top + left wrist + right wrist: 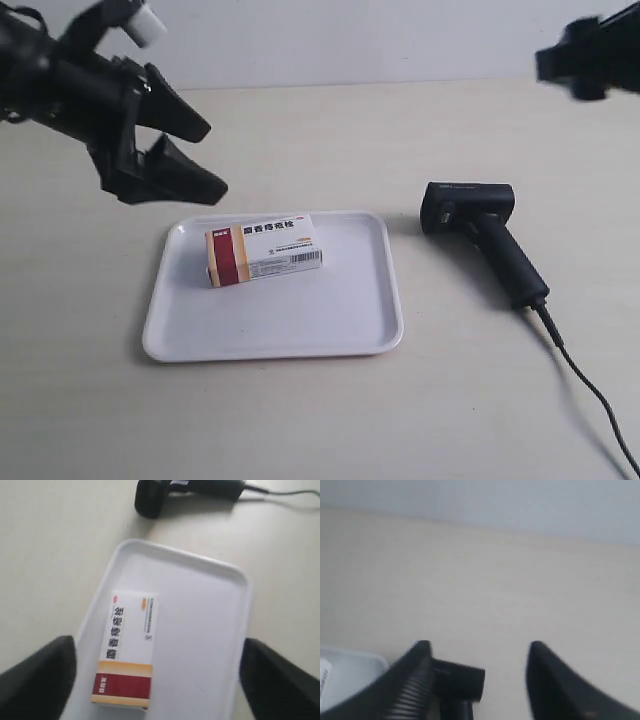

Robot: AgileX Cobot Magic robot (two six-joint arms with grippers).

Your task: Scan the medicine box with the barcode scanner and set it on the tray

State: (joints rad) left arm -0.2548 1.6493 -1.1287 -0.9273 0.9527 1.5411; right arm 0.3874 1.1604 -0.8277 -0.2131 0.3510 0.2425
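On the white tray (370, 300) the medicine box (263, 250) is seen lying flat, its long axis running across the tray toward the barcode scanner (483, 238), which rests on the table just beside the tray. The left gripper (190, 155), spread wide and empty, is held above the box and is judged the nearer; the right gripper (477, 680), also wide and empty, is held high near the scanner.

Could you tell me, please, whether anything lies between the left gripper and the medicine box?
Nothing visible does. The left gripper hangs open above the tray, and the medicine box lies flat on it between the fingers in the wrist view, uncovered. The barcode scanner sits beside the tray.
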